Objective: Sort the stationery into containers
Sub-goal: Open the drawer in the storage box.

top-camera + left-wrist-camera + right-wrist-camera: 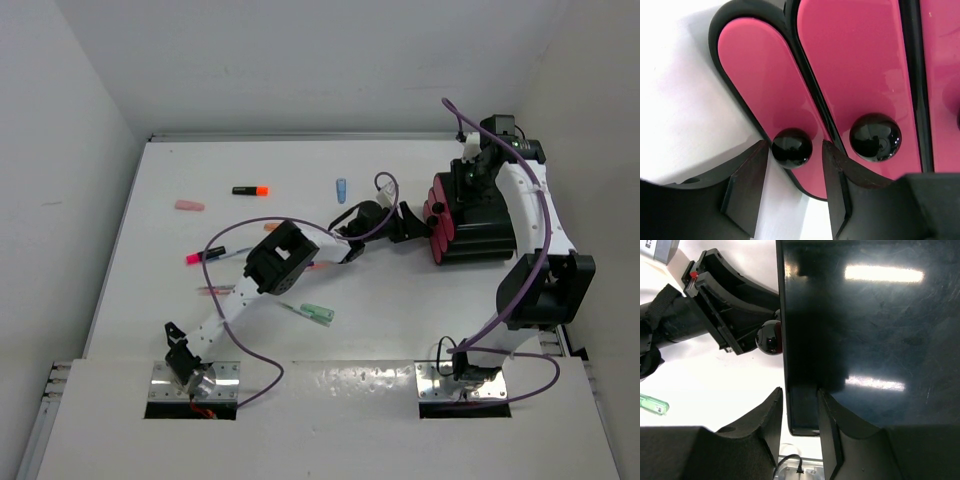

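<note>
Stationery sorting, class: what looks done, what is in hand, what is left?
Done: nothing visibly sorted; the drawers look closed. In hand: the left gripper straddles a drawer knob, while the right gripper appears to clamp the black box. Left: the orange highlighter, pink highlighter, mint piece, blue piece and pink piece lie on the table.

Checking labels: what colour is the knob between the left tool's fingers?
The knob is glossy black, on a magenta-pink drawer; best seen in left wrist view.

Magenta drawers [850, 65], black knobs [791, 146], black box [865, 330], white table [300, 160].
</note>
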